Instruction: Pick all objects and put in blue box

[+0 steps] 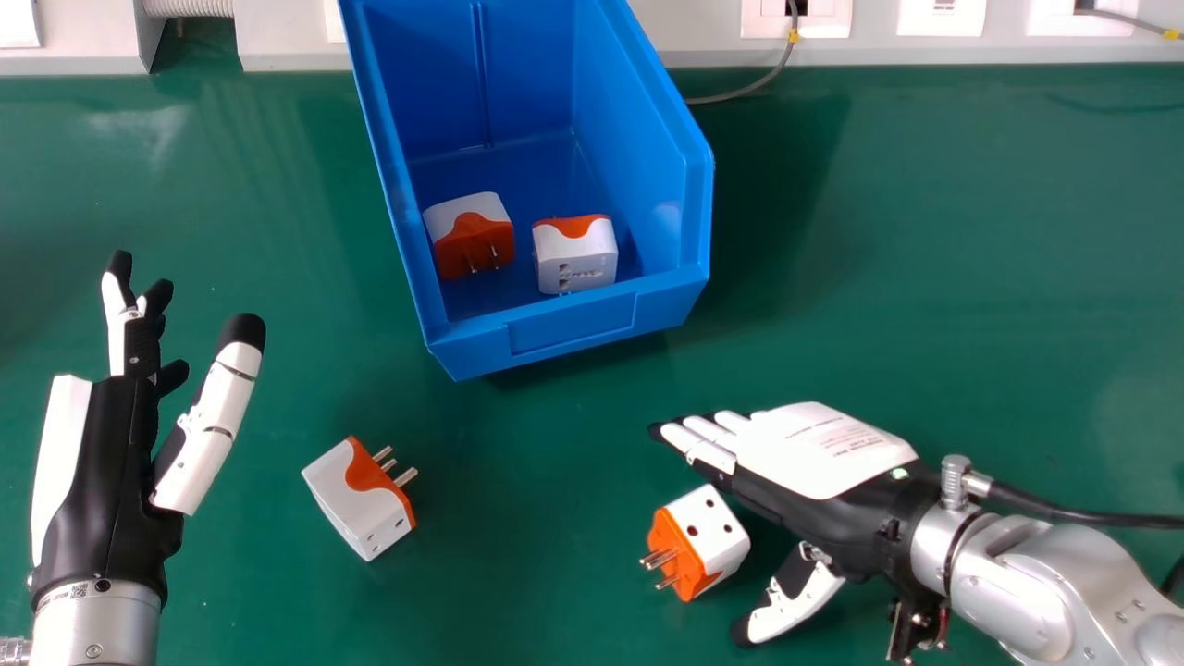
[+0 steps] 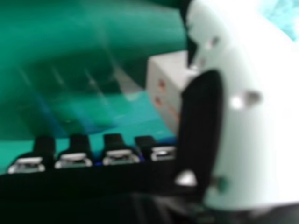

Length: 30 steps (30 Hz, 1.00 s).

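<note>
In the head view my left hand [image 1: 106,472] is at the left, open and empty. My right hand [image 1: 805,462] is open at the lower right, its palm side toward the white and orange adapter [image 1: 720,532], which lies between fingers and thumb, ungripped. In the right hand view, my right hand [image 2: 119,156] has that adapter [image 2: 164,84] partly behind its thumb. Another adapter [image 1: 356,504] lies on the table right of my left hand, prongs pointing up and right. The blue box [image 1: 578,319] holds two adapters, one at left [image 1: 467,231] and one at right [image 1: 575,259].
The green table [image 1: 925,277] extends around the box. A grey cable [image 1: 754,85] runs from a wall socket [image 1: 795,18] to behind the box's right side. Another cable [image 1: 1073,509] trails from my right wrist.
</note>
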Tool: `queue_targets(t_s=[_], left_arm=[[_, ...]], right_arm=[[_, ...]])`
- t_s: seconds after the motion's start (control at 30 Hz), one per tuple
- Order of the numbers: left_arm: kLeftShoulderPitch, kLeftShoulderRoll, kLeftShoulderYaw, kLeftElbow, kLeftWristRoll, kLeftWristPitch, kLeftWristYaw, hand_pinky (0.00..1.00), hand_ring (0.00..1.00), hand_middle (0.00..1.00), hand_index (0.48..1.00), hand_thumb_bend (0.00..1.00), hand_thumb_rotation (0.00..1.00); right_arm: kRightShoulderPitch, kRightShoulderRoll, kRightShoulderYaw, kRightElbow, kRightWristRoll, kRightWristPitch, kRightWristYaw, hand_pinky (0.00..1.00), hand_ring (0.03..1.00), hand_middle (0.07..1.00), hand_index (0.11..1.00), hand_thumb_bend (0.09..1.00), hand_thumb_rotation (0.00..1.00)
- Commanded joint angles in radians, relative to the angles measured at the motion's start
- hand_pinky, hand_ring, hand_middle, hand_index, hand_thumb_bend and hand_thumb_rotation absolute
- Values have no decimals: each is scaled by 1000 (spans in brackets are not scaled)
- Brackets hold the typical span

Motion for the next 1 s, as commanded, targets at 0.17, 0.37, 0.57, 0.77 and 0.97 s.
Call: queue_targets(t_s=[0.17, 0.37, 0.57, 0.77, 0.97], left_arm=[[-6, 6, -2, -29, 12, 1, 9, 908, 986, 982, 981, 483, 822], [-5, 5, -4, -35, 18, -1, 11, 908, 986, 982, 981, 478, 822], [-2, 5, -5, -40, 19, 1, 9, 908, 986, 983, 982, 474, 822], [-1, 1, -5, -47, 12, 8, 3, 912, 987, 983, 982, 471, 823], [-3, 4, 0, -46, 9, 12, -1, 914, 987, 983, 982, 475, 823]], right_arm=[[-48, 1, 26, 64, 10, -85, -15, 1000, 1000, 999, 983, 438, 195], [-75, 1, 49, 104, -13, -115, -25, 982, 997, 992, 973, 433, 185], [-103, -2, 62, 119, -18, -117, -14, 965, 990, 982, 959, 428, 173], [-107, -14, 45, 95, -16, -112, -17, 965, 986, 976, 955, 416, 168], [-93, -24, 25, 38, -32, -95, -29, 977, 981, 973, 955, 410, 165]])
